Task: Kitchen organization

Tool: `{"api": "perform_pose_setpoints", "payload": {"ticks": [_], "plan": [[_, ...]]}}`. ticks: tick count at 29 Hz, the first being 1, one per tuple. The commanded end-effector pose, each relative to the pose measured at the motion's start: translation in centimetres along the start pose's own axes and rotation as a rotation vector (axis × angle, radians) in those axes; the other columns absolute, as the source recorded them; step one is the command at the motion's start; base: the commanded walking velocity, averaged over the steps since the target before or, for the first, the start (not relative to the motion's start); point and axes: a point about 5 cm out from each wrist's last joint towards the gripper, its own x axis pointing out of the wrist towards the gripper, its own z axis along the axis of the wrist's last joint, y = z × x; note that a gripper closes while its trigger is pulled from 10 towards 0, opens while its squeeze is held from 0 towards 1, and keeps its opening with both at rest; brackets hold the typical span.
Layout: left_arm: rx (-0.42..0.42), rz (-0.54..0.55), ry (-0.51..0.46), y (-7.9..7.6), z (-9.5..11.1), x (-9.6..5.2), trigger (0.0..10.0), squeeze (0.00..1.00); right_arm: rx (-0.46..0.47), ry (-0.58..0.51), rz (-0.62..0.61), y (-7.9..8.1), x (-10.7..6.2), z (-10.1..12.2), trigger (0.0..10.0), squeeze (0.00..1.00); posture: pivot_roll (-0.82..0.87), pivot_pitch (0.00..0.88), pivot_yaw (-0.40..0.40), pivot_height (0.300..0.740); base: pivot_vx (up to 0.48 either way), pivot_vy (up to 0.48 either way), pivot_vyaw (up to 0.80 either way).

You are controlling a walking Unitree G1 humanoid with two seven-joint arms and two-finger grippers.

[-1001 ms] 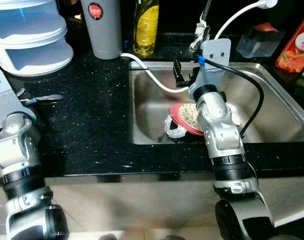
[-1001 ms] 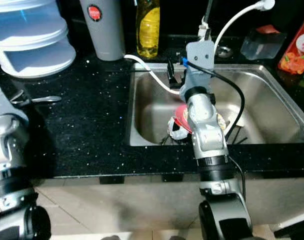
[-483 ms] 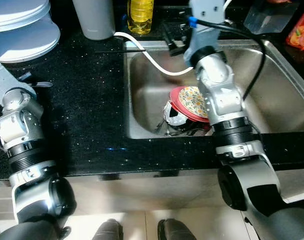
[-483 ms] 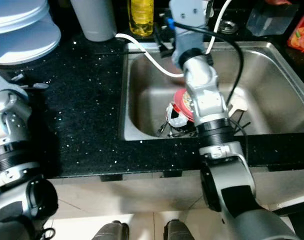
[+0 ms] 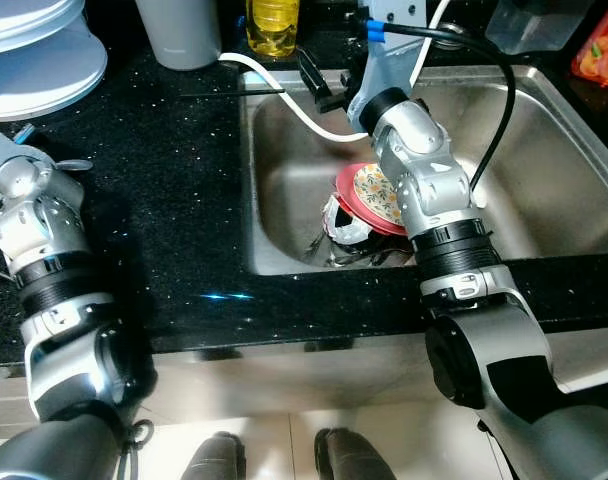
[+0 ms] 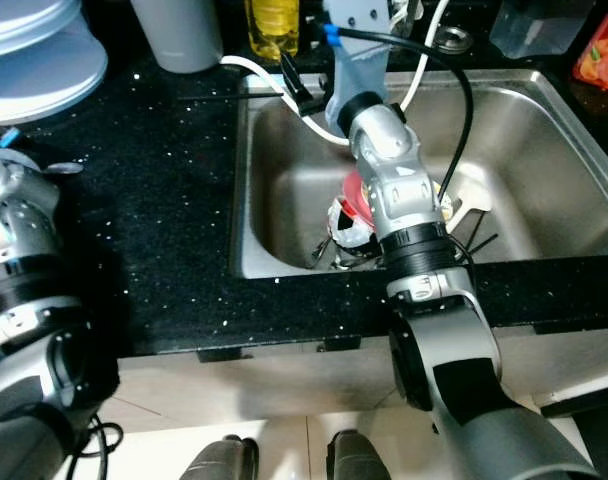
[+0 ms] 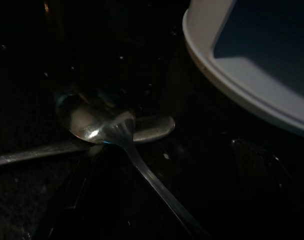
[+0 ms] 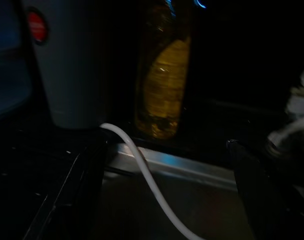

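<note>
In the steel sink (image 5: 284, 200) a red-rimmed flowered plate (image 5: 372, 195) leans on other dishes and cutlery. My right gripper (image 5: 314, 80) hovers open over the sink's back left corner, above the white hose (image 5: 284, 100). Its wrist view looks between the spread fingers (image 8: 67, 200) at a yellow soap bottle (image 8: 162, 85) and a grey tumbler (image 8: 67, 60). My left gripper (image 7: 167, 185) is low over the black counter (image 5: 174, 180), open, with two spoons (image 7: 107, 127) lying ahead of it beside a white stacked container (image 7: 232, 75).
The white container (image 5: 34, 60) fills the counter's back left corner. A clear plastic box (image 5: 529, 25) and a red packet (image 5: 599, 55) lie behind the sink on the right. The tap stands at the sink's back rim, and a black cable on my right arm loops over the sink.
The camera has tilted down, so the floor and my feet now show. My right gripper has swung left toward the sink's back left corner, over the hose.
</note>
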Motion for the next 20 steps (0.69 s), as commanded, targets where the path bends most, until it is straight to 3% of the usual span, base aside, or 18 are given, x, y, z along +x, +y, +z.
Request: {"api": "perform_pose_setpoints", "payload": {"ticks": [1, 2, 4, 6, 7, 16, 20], "plan": [[0.13, 0.136, 0.245, 3.3, -5.5, 1.5, 5.2, 0.0, 0.019, 0.011, -0.008, -0.4, -0.1, -0.2, 10.0, 0.0, 0.07, 0.238, -0.013, 0.74, 0.0, 0.0, 0.0], [0.13, 0.136, 0.245, 3.3, -5.5, 1.5, 5.2, 0.0, 0.019, 0.011, -0.008, -0.4, -0.1, -0.2, 10.0, 0.0, 0.07, 0.238, -0.013, 0.74, 0.0, 0.0, 0.0], [0.137, 0.178, 0.258, 4.3, -5.4, 2.2, 0.7, 0.0, 0.028, 0.021, -0.017, -0.7, -0.4, -0.5, 10.0, 0.0, 0.08, 0.233, -0.008, 0.74, 0.0, 0.0, 0.0], [0.133, 0.195, 0.266, 4.7, -5.3, 2.5, 0.7, 0.0, 0.029, 0.025, -0.019, -0.8, -0.4, -0.6, 10.0, 0.0, 0.08, 0.233, -0.008, 0.74, 0.0, 0.0, 0.0], [0.116, 0.213, 0.283, 5.0, -5.4, 2.7, 0.0, 0.0, 0.03, 0.029, -0.02, -1.0, -0.5, -0.7, 10.0, 0.0, 0.08, 0.228, -0.005, 0.74, 0.0, 0.0, 0.0], [0.02, 0.325, 0.354, 6.4, -6.0, 3.1, 0.0, 0.0, 0.041, 0.047, -0.023, -1.6, -0.7, -1.1, 10.0, 0.0, 0.08, 0.211, -0.005, 0.74, 0.0, 0.0, 0.0], [0.13, 0.3, 0.234, 6.0, -4.9, 3.1, 0.0, 0.0, 0.044, 0.053, -0.022, -1.6, -0.8, -1.2, 10.0, 0.0, 0.09, 0.209, -0.009, 0.74, 0.0, 0.0, 0.0]]}}
